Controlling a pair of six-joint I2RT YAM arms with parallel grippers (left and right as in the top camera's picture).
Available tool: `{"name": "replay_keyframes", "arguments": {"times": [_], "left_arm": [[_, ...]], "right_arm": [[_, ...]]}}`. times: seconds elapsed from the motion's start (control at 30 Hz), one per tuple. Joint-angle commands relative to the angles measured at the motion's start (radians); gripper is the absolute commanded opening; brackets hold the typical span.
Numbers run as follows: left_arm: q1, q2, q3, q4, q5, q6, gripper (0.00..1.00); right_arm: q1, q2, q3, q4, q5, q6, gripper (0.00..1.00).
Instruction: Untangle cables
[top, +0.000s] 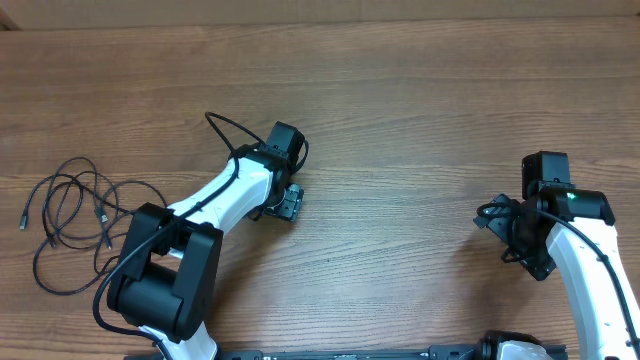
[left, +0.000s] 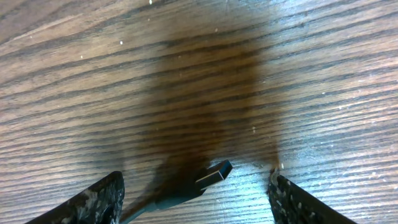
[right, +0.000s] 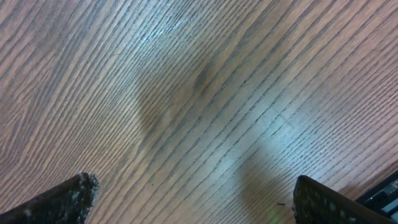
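Note:
The cables (top: 72, 218) lie in a loose tangle of thin black loops at the left of the table, with small plug ends sticking out. My left gripper (top: 286, 204) is near the table's middle, well right of the tangle. In the left wrist view its fingers (left: 196, 178) are wide open, and a USB plug (left: 214, 173) with a dark cord lies between them, touching neither finger. This plug is hidden in the overhead view. My right gripper (top: 512, 236) is at the right, open and empty (right: 194, 182) over bare wood.
The wooden table (top: 400, 110) fills the view. Thick black wiring (top: 225, 128) loops off the left arm. The arm bases stand at the front edge.

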Motion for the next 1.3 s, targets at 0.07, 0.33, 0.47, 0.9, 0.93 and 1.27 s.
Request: {"name": "replay_keyframes", "arguments": {"times": [0.07,0.33,0.47,0.9,0.93,1.27], "left_arm": [[0.006,0.01,-0.031,0.01,-0.014,-0.006,0.66],[0.006,0.01,-0.031,-0.003,-0.014,-0.006,0.48],[0.006,0.01,-0.032,-0.01,-0.014,-0.006,0.43],[0.006,0.01,-0.032,-0.03,-0.014,-0.006,0.23],[0.006,0.01,-0.032,-0.03,-0.014,-0.006,0.21],[0.008,-0.003,0.029,-0.06,-0.042,-0.048,0.04]], "right_arm": [[0.002,-0.014,0.024,0.002,0.018,-0.004,1.0],[0.002,-0.014,0.024,0.002,0.018,-0.004,1.0],[0.002,-0.014,0.024,0.001,0.018,-0.004,1.0],[0.002,-0.014,0.024,0.001,0.018,-0.004,1.0],[0.002,-0.014,0.024,0.001,0.018,-0.004,1.0],[0.002,-0.014,0.024,-0.002,0.018,-0.004,1.0]]}}
